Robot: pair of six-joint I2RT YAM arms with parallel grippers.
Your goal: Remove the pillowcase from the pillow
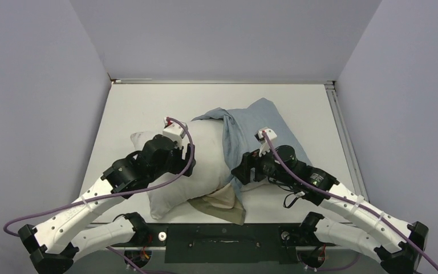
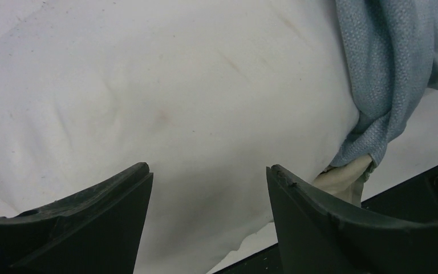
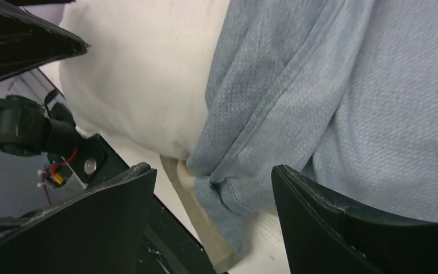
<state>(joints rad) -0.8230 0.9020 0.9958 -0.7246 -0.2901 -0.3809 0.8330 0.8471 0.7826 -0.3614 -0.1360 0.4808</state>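
Left gripper (image 2: 208, 165) and right gripper (image 3: 211, 166), jaws spread and holding nothing, are poised close over the pillow (image 1: 202, 168) and the pillowcase (image 1: 259, 128). The blue sleeve is bunched over the pillow's right half, leaving the left half bare — probably positioned to pin one and pull the other. White table (image 1: 142, 108); plain grey walls (image 1: 222, 34).

Clad in white shells along left arm (image 1: 84, 206) and right arm (image 1: 366, 217), with bulky black housings at the joints. Strung with a purple cable (image 1: 148, 184) apiece. Ending in left hand (image 2: 208, 167) and right hand (image 3: 208, 167) with matte black, wedge-shaped fingers (image 2: 91, 222), edges lightly scuffed.
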